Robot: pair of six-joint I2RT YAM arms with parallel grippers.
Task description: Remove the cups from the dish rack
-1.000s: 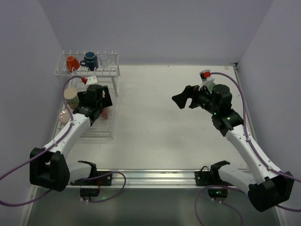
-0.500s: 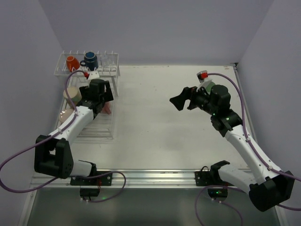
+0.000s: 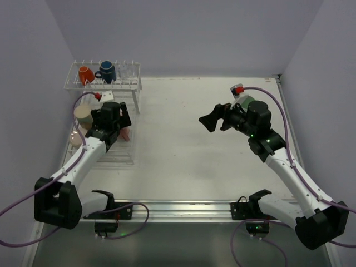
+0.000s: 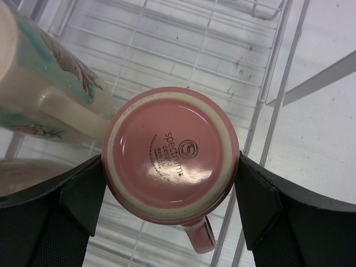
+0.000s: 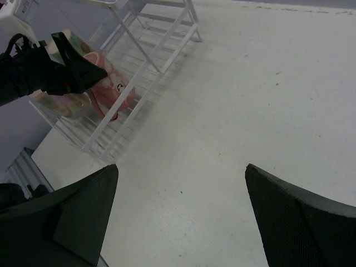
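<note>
The dish rack (image 3: 133, 83) stands at the far left, its lower wire tray (image 4: 183, 61) running toward me. An orange cup (image 3: 84, 74) and a dark blue cup (image 3: 106, 72) sit on the upper shelf. A cream cup (image 3: 83, 114) and a pale cup (image 3: 76, 137) stand in the tray. My left gripper (image 4: 171, 189) is shut on the upside-down pink cup (image 4: 169, 153) over the tray, a finger on each side. The cream cup (image 4: 50, 89) is right beside it. My right gripper (image 3: 214, 119) hangs open and empty above the mid table (image 5: 181, 222).
A pale green object (image 3: 245, 102) shows partly behind my right wrist; I cannot tell what it is. The tray's right wire rail (image 4: 278, 94) runs close beside the pink cup. Walls close in the table on the left, back and right.
My left gripper has closed a little over the tray, staying around the pink cup. My right gripper has drifted slightly left.
</note>
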